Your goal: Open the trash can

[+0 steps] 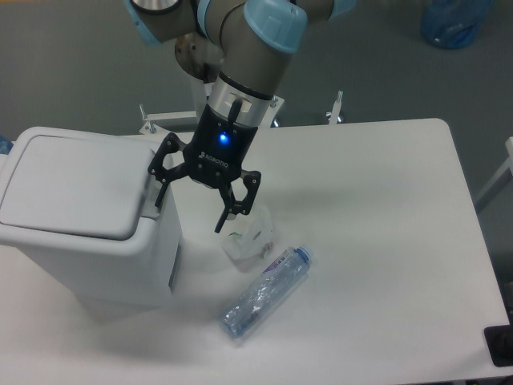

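Observation:
The trash can (88,233) is a large white boxy bin at the left of the table, its flat lid (72,184) down. A grey tab shows at its right edge, near my left finger. My gripper (191,207) hangs just right of the can's upper right corner. It is open and empty, with one finger (161,186) close against the can's edge and the other finger (228,212) near a small piece of clear plastic.
A small piece of clear plastic lies just right of the can, partly behind my finger. A clear plastic bottle (267,291) lies on its side in front of it. The white table (385,241) stretches to the right.

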Robot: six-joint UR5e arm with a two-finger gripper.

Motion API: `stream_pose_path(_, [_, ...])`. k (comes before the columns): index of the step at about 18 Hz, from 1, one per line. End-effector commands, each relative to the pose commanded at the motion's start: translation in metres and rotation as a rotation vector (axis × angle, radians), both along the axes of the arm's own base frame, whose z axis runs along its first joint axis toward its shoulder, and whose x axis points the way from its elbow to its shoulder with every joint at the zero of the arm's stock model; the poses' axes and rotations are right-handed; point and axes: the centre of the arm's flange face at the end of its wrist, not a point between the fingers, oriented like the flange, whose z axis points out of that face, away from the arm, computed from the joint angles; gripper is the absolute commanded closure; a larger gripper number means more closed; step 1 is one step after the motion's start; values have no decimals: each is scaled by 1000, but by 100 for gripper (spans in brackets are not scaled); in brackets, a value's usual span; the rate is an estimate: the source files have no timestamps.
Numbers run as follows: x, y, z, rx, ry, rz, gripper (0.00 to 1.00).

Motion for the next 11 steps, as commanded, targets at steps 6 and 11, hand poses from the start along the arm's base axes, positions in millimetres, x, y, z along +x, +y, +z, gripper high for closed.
stream_pose_path(6, [-4, -1, 11, 13, 15, 6, 0])
stream_pose_path(11, [-51, -17, 34, 42, 102, 70, 0])
